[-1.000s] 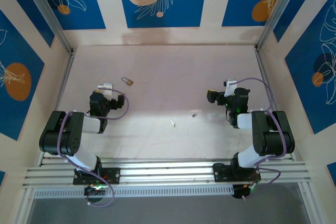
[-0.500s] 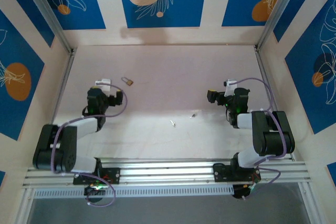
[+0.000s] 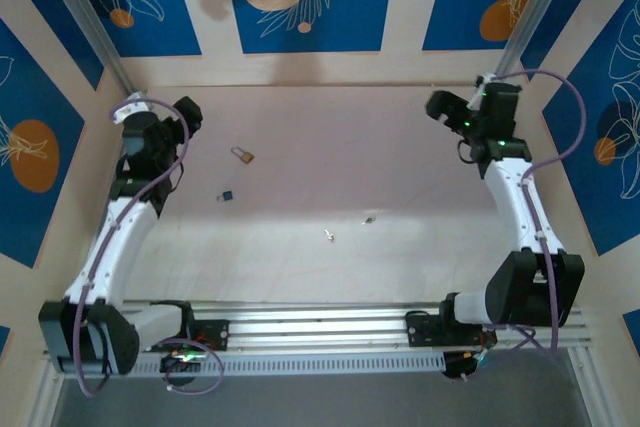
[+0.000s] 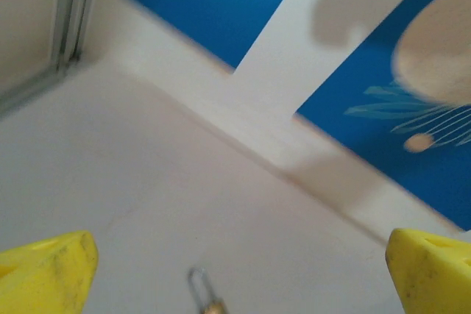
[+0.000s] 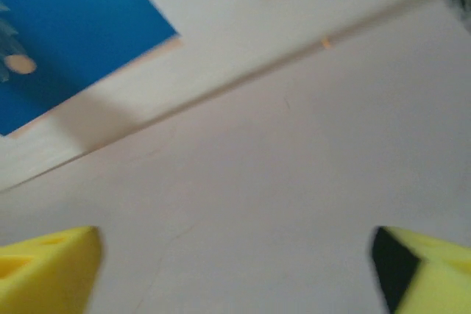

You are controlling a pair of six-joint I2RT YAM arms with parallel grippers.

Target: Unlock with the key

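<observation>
Reaching toward the desk's far corners, both arms are holding their fingers empty.
The left fingers (image 3: 186, 113) are hanging over the far-left corner, with the yellow fingertips (image 4: 45, 273) standing wide apart around nothing. The right fingers (image 3: 441, 105) are hanging by the far-right corner, likewise spread and empty. The padlock (image 3: 243, 155) is lying on the desk (image 3: 400, 167) toward the far-left corner, apart from the left fingers. A small blue piece (image 3: 227, 195) is lying just nearer than it, and two small silvery bits (image 3: 328, 235) are resting near the desk's middle, too small to identify.
</observation>
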